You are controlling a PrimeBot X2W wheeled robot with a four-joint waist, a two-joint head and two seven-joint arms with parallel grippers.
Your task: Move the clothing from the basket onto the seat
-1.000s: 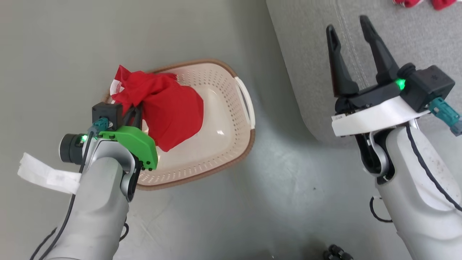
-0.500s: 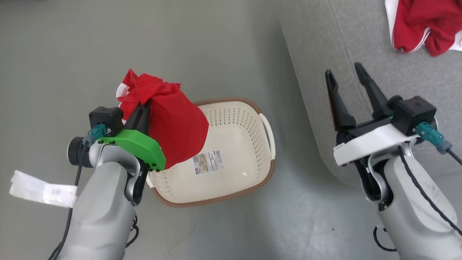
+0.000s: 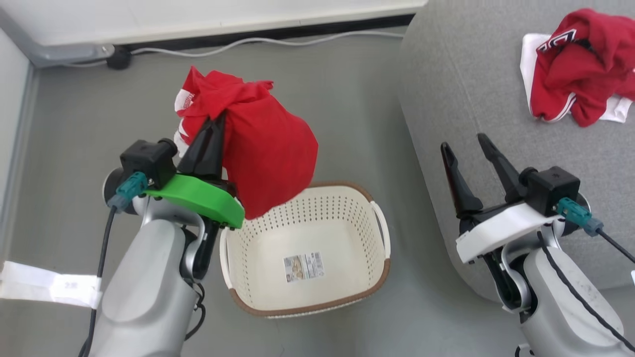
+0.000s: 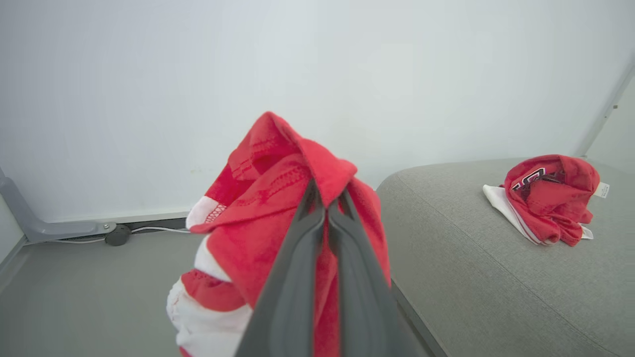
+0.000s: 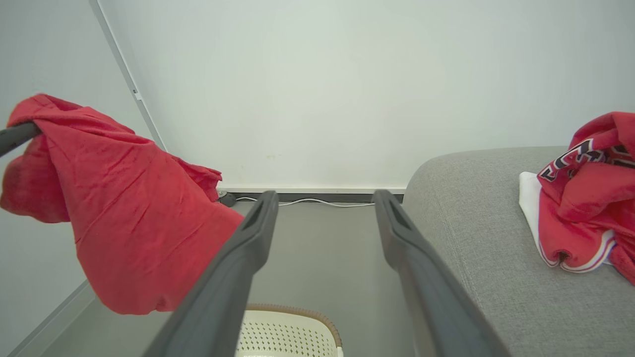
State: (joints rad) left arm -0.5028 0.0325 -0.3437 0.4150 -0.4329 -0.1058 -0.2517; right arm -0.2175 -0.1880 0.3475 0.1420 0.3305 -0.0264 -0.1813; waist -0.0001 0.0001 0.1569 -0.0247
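Above the left end of the cream laundry basket (image 3: 382,277), the red jersey (image 3: 263,148) hangs bunched from the left gripper (image 3: 218,126). The gripper's fingers are pressed together on a fold near the top of the cloth. The lowest hem dangles over the basket rim and looks clear of it.

To carry it well, I would swing right at this height so the hem clears the rounded edge of the grey sofa cushion (image 3: 471,99). The path should pass above the right gripper (image 3: 462,141), which stands spread wide and holds nothing. Release over bare cushion beside the second red jersey (image 3: 580,64).

The left wrist view gives the pinch itself and the white trim below it. The right wrist view gives the drape side-on, and the head view gives the basket floor with its barcode sticker (image 3: 303,267).
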